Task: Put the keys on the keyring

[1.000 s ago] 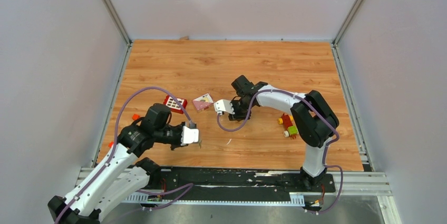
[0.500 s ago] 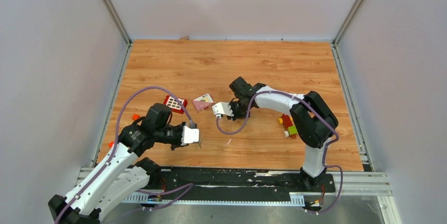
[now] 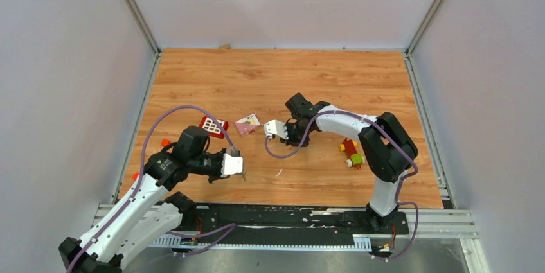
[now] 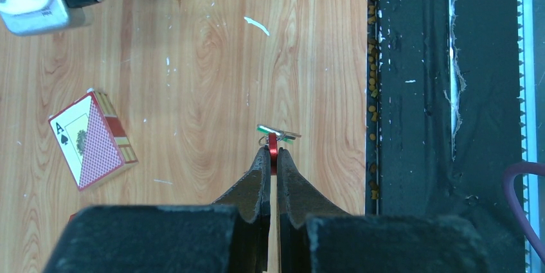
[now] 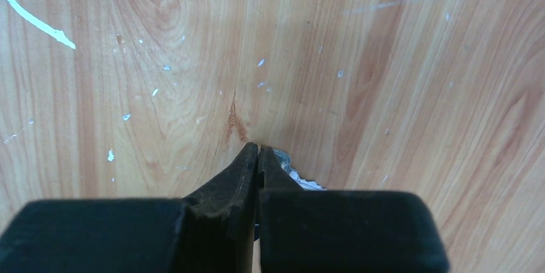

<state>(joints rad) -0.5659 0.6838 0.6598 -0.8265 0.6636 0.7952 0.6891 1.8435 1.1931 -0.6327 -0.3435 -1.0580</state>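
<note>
Top view: the left gripper [image 3: 239, 169] hangs low over the table [image 3: 270, 80] near its front edge, closed on something too small to name from here. The right gripper [image 3: 270, 133] is down mid-table, just beside the playing-card pack [image 3: 247, 124] and well apart from the toy block cluster [image 3: 351, 152]

Left wrist view: the tips are pinched tight on the keyring [image 4: 272, 144], a flat red piece between them and a thin silvery loop sticking out above the wood. The green key [image 4: 268, 129] appears to be on it already, with a slim metal blade lying across the top

Right wrist view: the right claw is fully closed close over the boards. A pale silvery scrap [image 5: 292, 173] shows just beside one finger. It may be the second key's blade, but I cannot tell whether it is gripped, and no black head is visible

The step in hand looks like picking up the remaining key. Next, check the hold, lift, carry it to the ring and thread its hole over the wire's open end, which will need very fine alignment
</note>
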